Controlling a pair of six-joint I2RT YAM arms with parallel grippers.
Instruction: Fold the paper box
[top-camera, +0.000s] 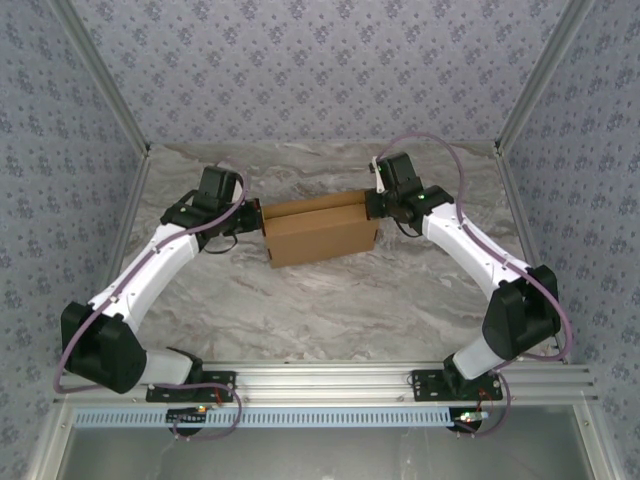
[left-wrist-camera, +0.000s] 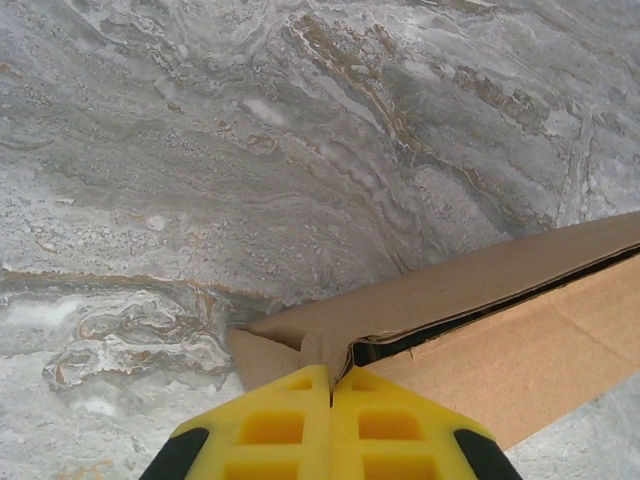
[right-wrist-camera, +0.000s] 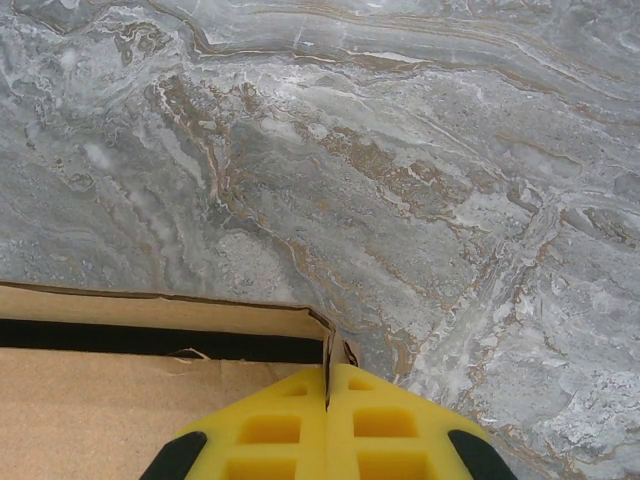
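The paper box (top-camera: 318, 232) is tan cardboard, partly folded into a shallow rectangular shape, and lies mid-table between the two arms. My left gripper (top-camera: 252, 215) is at the box's left end; in the left wrist view its yellow fingers (left-wrist-camera: 270, 425) are shut on a cardboard corner flap of the paper box (left-wrist-camera: 480, 300), with a dark slit showing under the top panel. My right gripper (top-camera: 374, 207) is at the right end, its yellow fingers (right-wrist-camera: 390, 425) shut on the corner edge of the paper box (right-wrist-camera: 140, 400).
The marble-patterned table (top-camera: 320, 310) runs to patterned walls at the back and sides. An aluminium rail (top-camera: 330, 385) carrying both arm bases lines the near edge.
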